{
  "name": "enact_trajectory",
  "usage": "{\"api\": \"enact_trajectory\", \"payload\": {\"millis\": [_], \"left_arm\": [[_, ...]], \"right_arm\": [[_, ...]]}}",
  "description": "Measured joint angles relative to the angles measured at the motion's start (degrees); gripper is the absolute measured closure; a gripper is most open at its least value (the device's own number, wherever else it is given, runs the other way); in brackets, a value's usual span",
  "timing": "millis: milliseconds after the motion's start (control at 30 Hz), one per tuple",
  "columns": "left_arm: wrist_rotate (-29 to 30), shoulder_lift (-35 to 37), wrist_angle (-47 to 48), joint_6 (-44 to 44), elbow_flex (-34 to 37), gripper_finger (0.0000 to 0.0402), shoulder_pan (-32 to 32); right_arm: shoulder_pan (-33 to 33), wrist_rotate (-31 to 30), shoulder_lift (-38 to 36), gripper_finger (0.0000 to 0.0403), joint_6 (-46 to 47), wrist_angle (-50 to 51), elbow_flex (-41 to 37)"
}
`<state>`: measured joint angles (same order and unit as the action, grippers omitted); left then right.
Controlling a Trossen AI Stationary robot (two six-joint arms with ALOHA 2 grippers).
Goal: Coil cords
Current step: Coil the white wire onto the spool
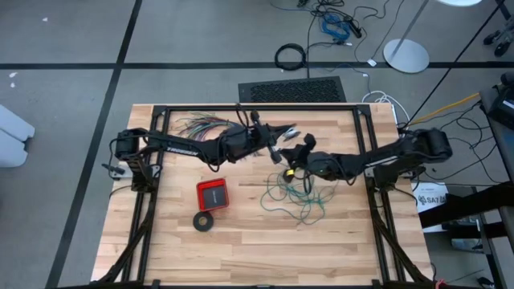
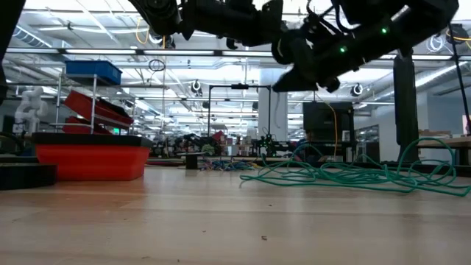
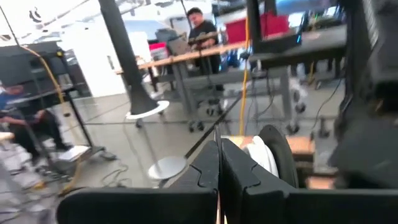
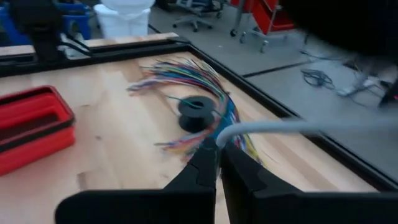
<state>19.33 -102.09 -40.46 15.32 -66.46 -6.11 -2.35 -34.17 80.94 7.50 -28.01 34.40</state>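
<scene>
My right gripper [image 4: 217, 152] is shut on the thin white cord [image 4: 280, 127] above the table's middle [image 1: 287, 160]. A small black round piece [image 4: 196, 112] lies on the fanned coloured wires [image 4: 186, 78]. The teal-green wire [image 1: 293, 193] is a loose tangle on the table just near of my right gripper, also seen in the low view [image 2: 353, 173]. My left gripper [image 3: 219, 165] is shut and held level above the table [image 1: 277, 143], close to the right one. A white-and-black round thing [image 3: 266, 155] shows just past its fingers. My right gripper pinches the white cord [image 4: 219, 138] between its two fingertips, coming from the table's right and slanting a little down. From the fingers the cord runs off in a nearly straight line, lifted clear of the table. Whether my left gripper touches the cord I cannot tell.
A red tray [image 1: 213, 193] and a black tape-like ring [image 1: 203, 221] lie on the table's near left. The coloured wires [image 1: 201, 124] fan out at the far left under my left arm. A black frame [image 1: 365, 128] rims the table. People sit in the room beyond.
</scene>
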Motion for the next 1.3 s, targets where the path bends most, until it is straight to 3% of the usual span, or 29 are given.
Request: {"api": "enact_trajectory", "payload": {"millis": [300,767,1033,1300], "left_arm": [[-1.5,-1.4,2.6,2.9,0.0,0.0401,0.0],[-5.3,-2.0,1.4,-2.4,0.1,0.0401,0.3],[-3.5,-2.0,7.6,-0.3,0.1,0.0401,0.5],[-3.8,-2.0,10.3,0.1,0.1,0.0401,1.1]], "right_arm": [[-1.2,-0.7,-1.2,0.0403,0.2,2.3,1.0],[-1.0,-1.8,-2.7,0.0403,2.5,10.7,1.0],[-2.4,-2.4,-5.9,0.0403,2.3,13.2,1.0],[-3.0,-6.1,-11.4,0.0403,6.8,25.2,1.0]]}}
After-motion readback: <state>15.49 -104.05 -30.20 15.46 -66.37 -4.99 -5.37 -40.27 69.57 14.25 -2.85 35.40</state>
